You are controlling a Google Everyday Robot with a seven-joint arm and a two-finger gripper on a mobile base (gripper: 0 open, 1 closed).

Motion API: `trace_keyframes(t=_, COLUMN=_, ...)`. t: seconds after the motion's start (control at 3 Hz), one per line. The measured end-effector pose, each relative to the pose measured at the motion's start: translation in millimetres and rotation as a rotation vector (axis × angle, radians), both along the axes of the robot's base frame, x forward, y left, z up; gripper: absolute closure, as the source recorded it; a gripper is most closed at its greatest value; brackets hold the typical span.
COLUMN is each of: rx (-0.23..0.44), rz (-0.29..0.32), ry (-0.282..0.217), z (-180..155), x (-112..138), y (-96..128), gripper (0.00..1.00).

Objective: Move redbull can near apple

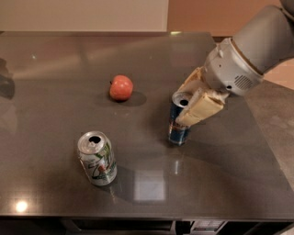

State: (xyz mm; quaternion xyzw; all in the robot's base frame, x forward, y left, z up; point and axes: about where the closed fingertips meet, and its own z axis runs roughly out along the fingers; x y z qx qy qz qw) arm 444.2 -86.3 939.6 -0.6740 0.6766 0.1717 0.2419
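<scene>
A: Setting?
B: Dark glossy table (55, 193) with lamp glints; pale wall (82, 13) behind, brown wall (197, 13) to its right.
A: Gripper?
B: Gripper (183, 104) above the table's right half, clasping the redbull can (177, 133).

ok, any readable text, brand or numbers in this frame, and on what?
None can be read.
silver can: green-red print, too blurred to read.
redbull can: blue-silver label, no legible lettering; the gripper, shut around its upper part, covers some.
apple, table: no markings visible.
</scene>
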Motion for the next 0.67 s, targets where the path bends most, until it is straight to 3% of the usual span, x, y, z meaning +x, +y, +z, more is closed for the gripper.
trace_keyframes(t=0.33, rx=0.035, rz=0.026, ry=0.002, z=23.5, x=24.2, y=23.6, gripper=1.0)
trace_keyframes(t=0.67, rx=0.069, rz=0.033, ry=0.021, z=35.1, x=56.4, y=51.7, gripper=1.0)
